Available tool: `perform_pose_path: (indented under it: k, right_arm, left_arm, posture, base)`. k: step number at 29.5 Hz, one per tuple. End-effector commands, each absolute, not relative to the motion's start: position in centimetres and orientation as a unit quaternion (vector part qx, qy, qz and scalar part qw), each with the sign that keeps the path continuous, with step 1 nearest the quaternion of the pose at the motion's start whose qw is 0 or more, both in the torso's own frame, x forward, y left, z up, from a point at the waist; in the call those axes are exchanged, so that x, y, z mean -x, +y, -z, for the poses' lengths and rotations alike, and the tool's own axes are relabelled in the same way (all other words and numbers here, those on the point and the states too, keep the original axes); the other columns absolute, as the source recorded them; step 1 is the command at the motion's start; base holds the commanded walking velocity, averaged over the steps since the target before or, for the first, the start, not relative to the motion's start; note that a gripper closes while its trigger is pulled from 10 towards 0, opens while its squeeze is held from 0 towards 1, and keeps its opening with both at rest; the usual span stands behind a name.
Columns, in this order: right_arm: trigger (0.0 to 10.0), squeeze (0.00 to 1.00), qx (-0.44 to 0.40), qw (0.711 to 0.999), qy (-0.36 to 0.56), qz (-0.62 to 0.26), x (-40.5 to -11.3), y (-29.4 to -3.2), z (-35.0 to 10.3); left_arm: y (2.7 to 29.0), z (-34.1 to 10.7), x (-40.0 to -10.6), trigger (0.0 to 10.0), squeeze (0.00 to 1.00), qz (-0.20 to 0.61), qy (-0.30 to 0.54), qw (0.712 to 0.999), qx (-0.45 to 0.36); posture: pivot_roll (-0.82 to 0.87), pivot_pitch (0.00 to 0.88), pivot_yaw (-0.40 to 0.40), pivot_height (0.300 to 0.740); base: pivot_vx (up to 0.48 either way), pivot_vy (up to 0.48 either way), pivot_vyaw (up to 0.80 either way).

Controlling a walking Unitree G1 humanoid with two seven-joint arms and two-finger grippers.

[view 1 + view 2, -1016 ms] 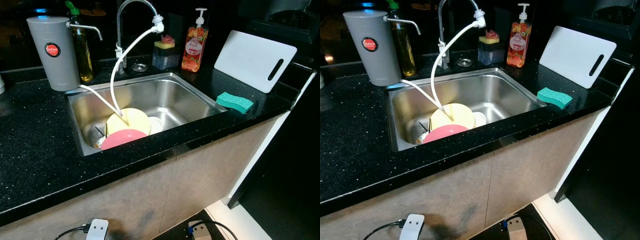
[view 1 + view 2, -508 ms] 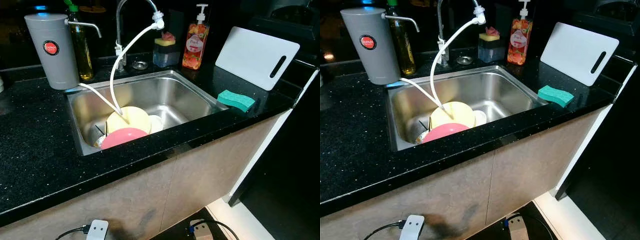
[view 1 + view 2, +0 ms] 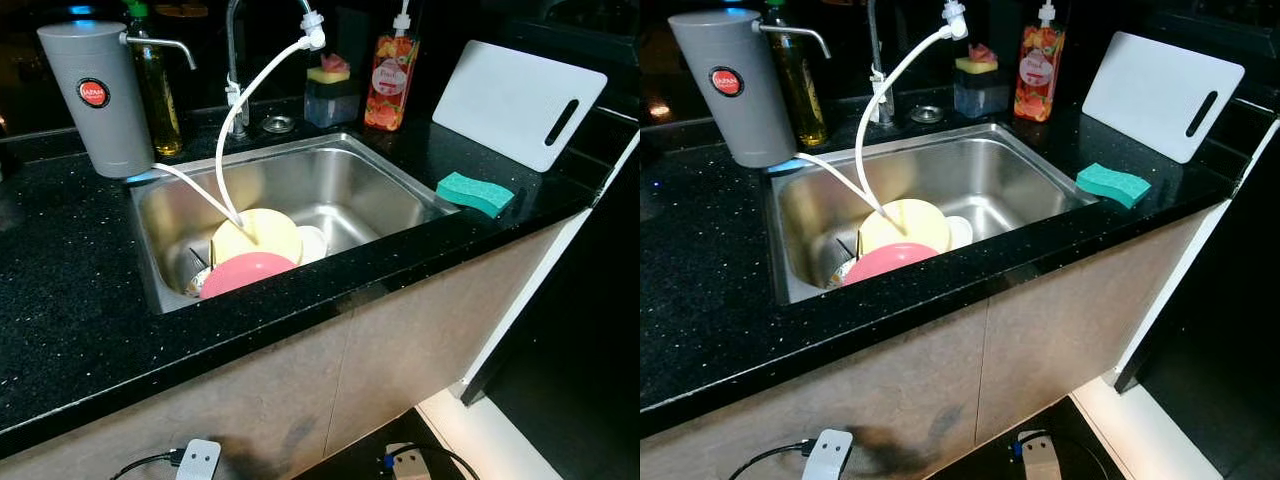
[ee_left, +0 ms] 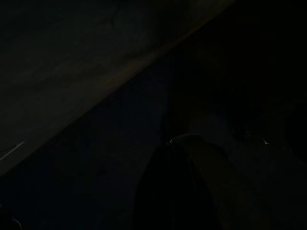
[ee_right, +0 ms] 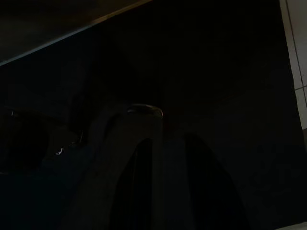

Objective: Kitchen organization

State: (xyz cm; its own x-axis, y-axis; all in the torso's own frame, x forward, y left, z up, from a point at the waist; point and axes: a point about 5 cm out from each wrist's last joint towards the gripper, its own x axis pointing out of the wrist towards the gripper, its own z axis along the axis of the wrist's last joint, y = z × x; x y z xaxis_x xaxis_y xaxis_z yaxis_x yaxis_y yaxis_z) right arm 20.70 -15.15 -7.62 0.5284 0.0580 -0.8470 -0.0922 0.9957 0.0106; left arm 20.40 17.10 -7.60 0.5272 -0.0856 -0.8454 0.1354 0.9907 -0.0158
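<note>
Sink (image 3: 380, 190) holding stacked pink plate (image 3: 247, 273) and yellow plate (image 3: 257, 236): rigid, likely slippery, fragile; grasp by rim. Right pincer is open; left pincer state cannot be told.

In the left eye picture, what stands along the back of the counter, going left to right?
Grey water filter → oil bottle → faucet → sponge holder → soap pump bottle → white cutting board.
</note>
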Motion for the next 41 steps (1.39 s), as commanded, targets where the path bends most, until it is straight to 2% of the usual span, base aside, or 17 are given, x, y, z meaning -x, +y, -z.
perform_pose_path:
  k: [1, 15, 19, 25, 32, 41]
  right_arm:
    - [10.0, 0.00, 0.013, 0.869, 0.494, -0.043, -20.1, -15.0, 7.9]
    - [10.0, 0.00, 0.015, 0.874, 0.485, -0.028, -20.9, -15.2, 7.5]
    - [10.0, 0.00, 0.015, 0.877, 0.479, -0.024, -21.2, -15.2, 7.3]
    - [10.0, 0.00, 0.010, 0.886, 0.464, -0.007, -21.5, -15.0, 7.2]
    - [10.0, 0.00, 0.022, 0.900, 0.435, 0.018, -22.1, -15.1, 6.7]
    - [10.0, 0.00, 0.044, 0.896, 0.441, -0.003, -22.3, -15.1, 6.7]
  left_arm:
    - [17.4, 7.8, -20.0, 10.0, 0.00, 0.059, 0.490, 0.869, -0.029]
    - [17.2, 7.7, -20.3, 10.0, 0.00, 0.048, 0.486, 0.872, -0.017]
    - [18.4, 7.3, -20.8, 10.0, 0.00, 0.032, 0.475, 0.879, -0.023]
    - [18.9, 7.0, -21.2, 10.0, 0.00, 0.032, 0.471, 0.881, -0.037]
    - [18.9, 6.5, -22.0, 10.0, 0.00, 0.028, 0.460, 0.887, -0.040]
    - [19.4, 5.6, -23.4, 10.0, 0.00, 0.028, 0.445, 0.894, -0.038]
  posture:
    - [0.00, 0.110, -0.016, 0.740]
    - [0.00, 0.108, -0.022, 0.740]
    - [0.01, 0.107, -0.010, 0.740]
    - [-0.01, 0.104, 0.006, 0.740]
    - [0.00, 0.081, -0.007, 0.740]
    - [0.03, 0.042, -0.043, 0.740]
  base:
    - [0.000, 0.000, 0.00]
    - [0.000, 0.000, 0.00]
    - [0.000, 0.000, 0.00]
    - [0.000, 0.000, 0.00]
    - [0.000, 0.000, 0.00]
    - [0.000, 0.000, 0.00]
